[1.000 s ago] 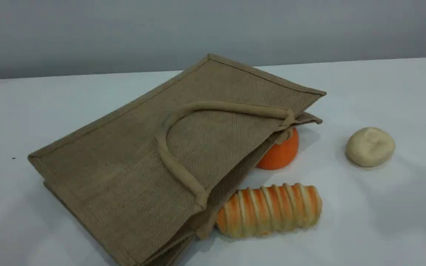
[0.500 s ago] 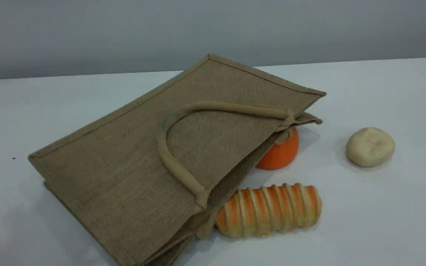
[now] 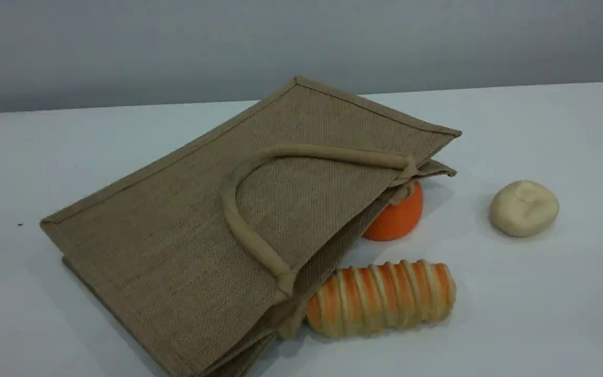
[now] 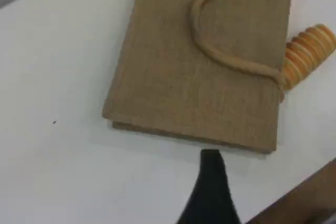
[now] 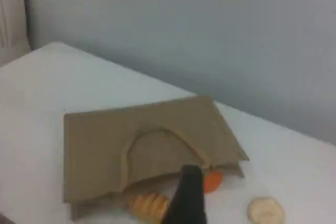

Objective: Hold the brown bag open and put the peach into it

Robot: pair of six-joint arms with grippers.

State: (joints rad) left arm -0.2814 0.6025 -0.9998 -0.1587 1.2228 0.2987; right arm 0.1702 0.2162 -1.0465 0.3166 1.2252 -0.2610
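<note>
The brown bag (image 3: 186, 241) lies flat on the white table, its mouth facing right and almost shut. One beige handle (image 3: 238, 220) rests across its upper face. The bag also shows in the left wrist view (image 4: 173, 77) and in the right wrist view (image 5: 100, 140). The peach is partly in view. Neither arm appears in the scene view. A dark fingertip (image 4: 211, 177) of my left gripper hangs high above the table beside the bag's closed bottom edge. A dark fingertip (image 5: 188, 192) of my right gripper is far above the bag's mouth. Neither gripper holds anything.
The orange round peach (image 3: 398, 217) sits half under the bag's mouth. A striped orange bread roll (image 3: 380, 297) lies against the mouth's near corner. A cream lumpy ball (image 3: 524, 208) rests to the right. A grey wall stands behind the table.
Nothing on the table has moved. Soft shadows on the tabletop at the left and lower right have faded.
</note>
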